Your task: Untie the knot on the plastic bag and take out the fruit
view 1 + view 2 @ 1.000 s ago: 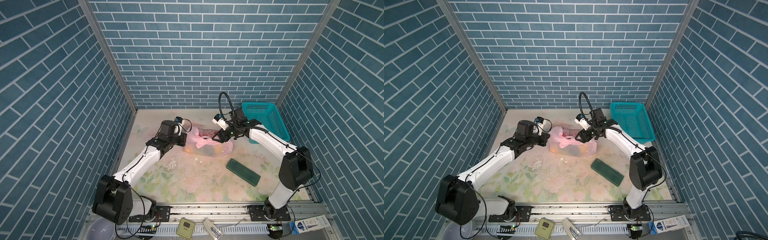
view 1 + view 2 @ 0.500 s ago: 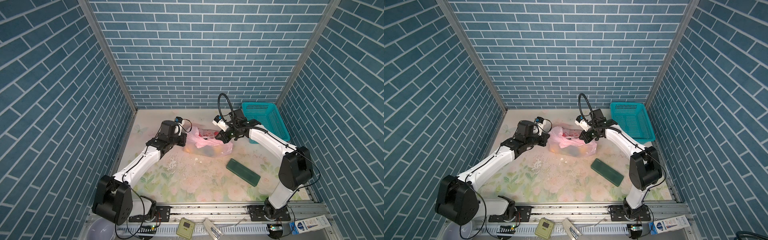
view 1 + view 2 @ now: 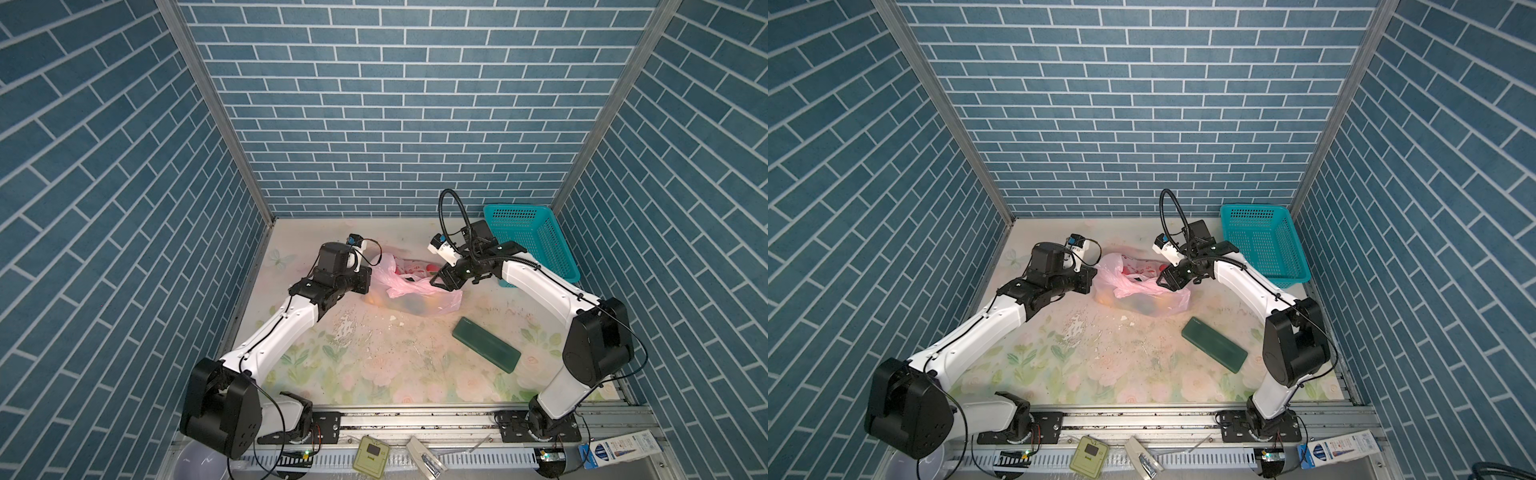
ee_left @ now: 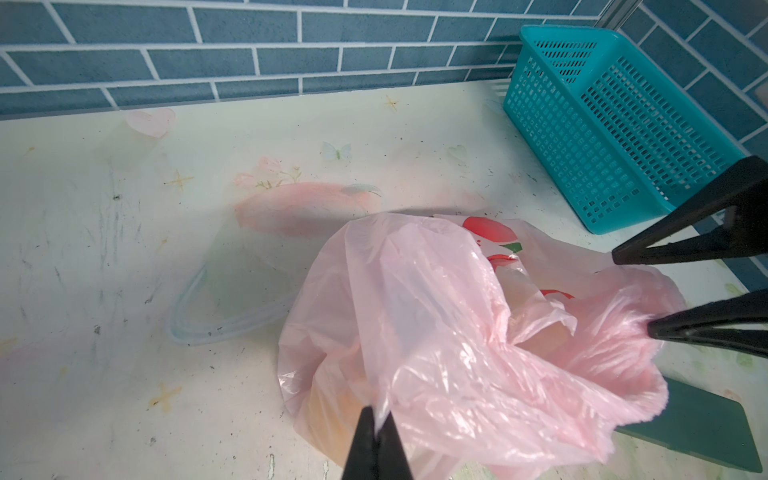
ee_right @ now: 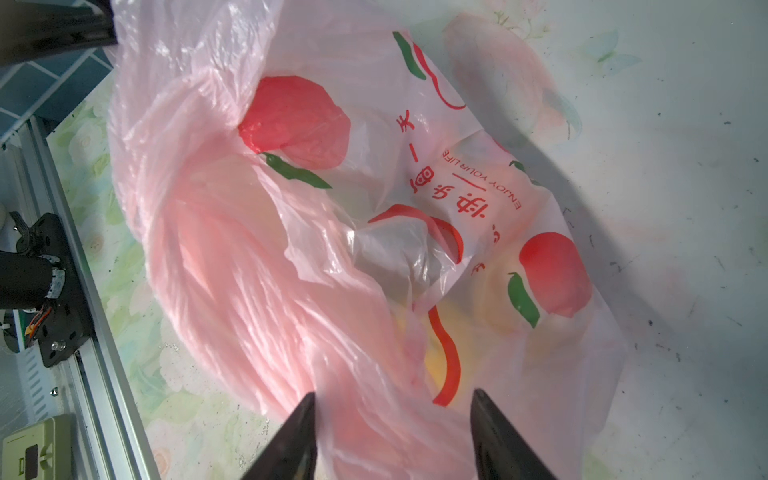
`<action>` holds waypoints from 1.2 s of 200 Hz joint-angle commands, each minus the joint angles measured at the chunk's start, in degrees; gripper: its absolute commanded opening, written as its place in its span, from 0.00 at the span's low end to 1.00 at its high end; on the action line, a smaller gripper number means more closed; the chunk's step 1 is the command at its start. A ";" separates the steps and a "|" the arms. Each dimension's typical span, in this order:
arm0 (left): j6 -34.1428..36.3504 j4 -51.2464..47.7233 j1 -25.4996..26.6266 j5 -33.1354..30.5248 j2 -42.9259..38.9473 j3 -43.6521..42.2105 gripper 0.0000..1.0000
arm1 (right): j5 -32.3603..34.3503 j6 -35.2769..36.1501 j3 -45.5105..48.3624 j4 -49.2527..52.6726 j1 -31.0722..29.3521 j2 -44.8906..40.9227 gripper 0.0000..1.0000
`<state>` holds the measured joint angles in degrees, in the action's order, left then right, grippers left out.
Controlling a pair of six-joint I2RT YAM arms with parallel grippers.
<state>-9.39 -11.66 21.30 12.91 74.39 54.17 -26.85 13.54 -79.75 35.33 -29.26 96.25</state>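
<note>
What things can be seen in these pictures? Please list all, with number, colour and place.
table: one, pale floral cover, under everything.
plastic bag: one, pale pink with red print, middle back of the table.
fruit: number unclear, orange and yellow shapes, inside the bag.
basket: one, teal, back right corner.
flat block: one, dark green, nearer the front than the bag.
walls: three, blue brick, around the table.
left hand: one, black, shut on the bag's plastic.
right hand: one, black, open around a bunched strip of the bag.
</note>
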 commanded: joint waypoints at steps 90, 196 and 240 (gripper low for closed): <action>0.51 0.32 0.17 -2.53 -0.48 -0.74 0.00 | -2.28 4.28 3.51 1.68 -2.64 0.29 0.31; 0.69 -0.87 -0.35 -5.91 0.05 -1.50 0.00 | 1.64 -1.50 8.31 -2.99 -1.12 -6.04 0.00; 0.33 -1.43 -1.31 -6.66 -0.36 -3.08 0.00 | 3.03 -10.15 15.33 -9.66 6.44 -14.26 0.00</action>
<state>-9.39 -11.94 20.78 7.70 74.26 52.25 -25.47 9.43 -68.66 30.28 -26.57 86.72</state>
